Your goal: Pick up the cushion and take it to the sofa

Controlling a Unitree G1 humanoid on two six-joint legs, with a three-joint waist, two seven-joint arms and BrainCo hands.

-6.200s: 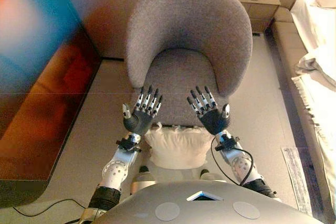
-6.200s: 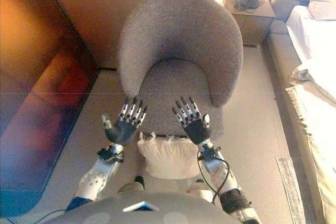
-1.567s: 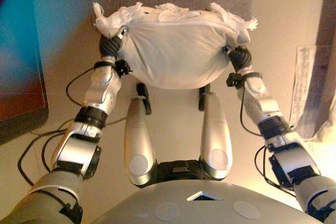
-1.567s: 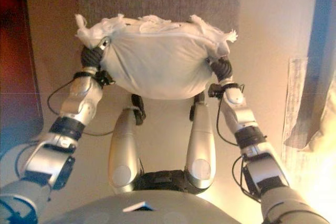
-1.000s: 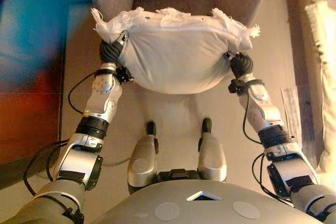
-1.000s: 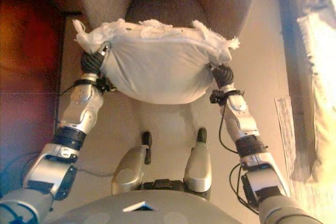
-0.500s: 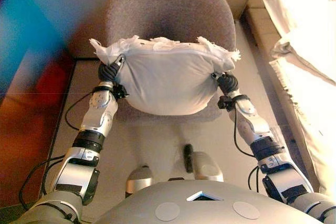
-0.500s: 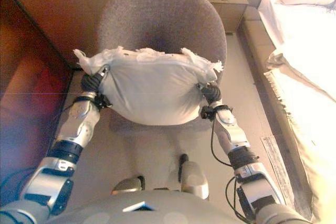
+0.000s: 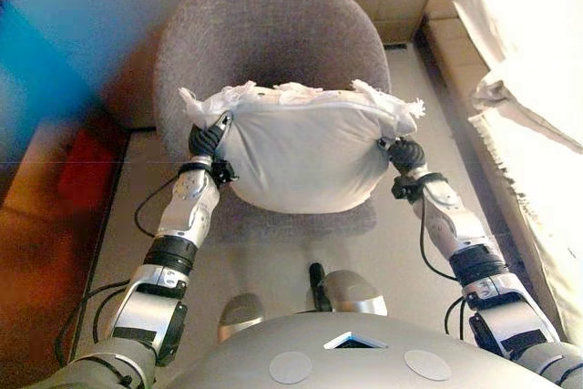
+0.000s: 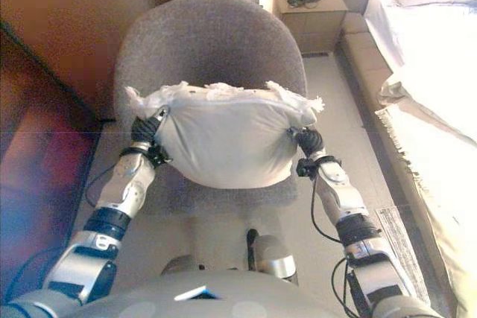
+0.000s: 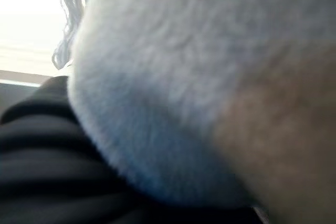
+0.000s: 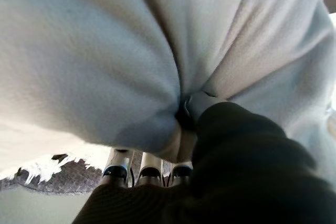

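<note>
The left hand is pressed against the left end of the white cushion; its fingers are nearly closed. The cushion is held above the grey armchair. The right hand grips the right end, fingers curled beneath. A bed lies far right.

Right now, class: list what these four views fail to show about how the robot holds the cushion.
- Left hand: fingertips buried behind the cushion in every view.
- Right hand: fingertips hidden under the cushion.
- Armchair: seat mostly covered by the cushion.
</note>
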